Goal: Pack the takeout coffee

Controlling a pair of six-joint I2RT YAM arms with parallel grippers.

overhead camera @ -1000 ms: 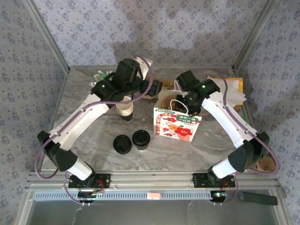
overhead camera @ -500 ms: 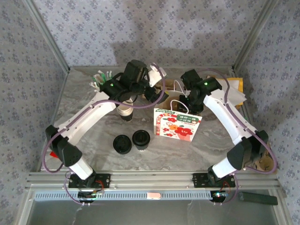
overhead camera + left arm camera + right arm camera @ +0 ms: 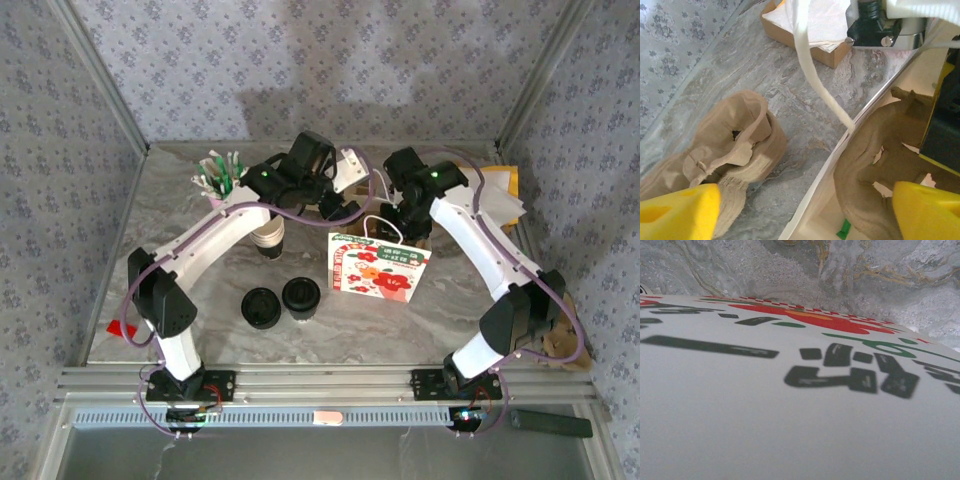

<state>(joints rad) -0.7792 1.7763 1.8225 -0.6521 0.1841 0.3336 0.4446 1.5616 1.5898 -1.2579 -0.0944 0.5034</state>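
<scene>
The takeout coffee [image 3: 301,296] is a small white paper cup capped with a round black plastic lid. From above it reads as a black disc, with a sliver of white cup wall showing at its near side. It stands upright, lid on, on the grey marbled table [image 3: 440,310], toward the near middle. A low pile of black lids [image 3: 261,308] sits just beside it on the left. The flowered paper bag [image 3: 378,266] stands near on the right — the cup stands free, outside the bag.
</scene>
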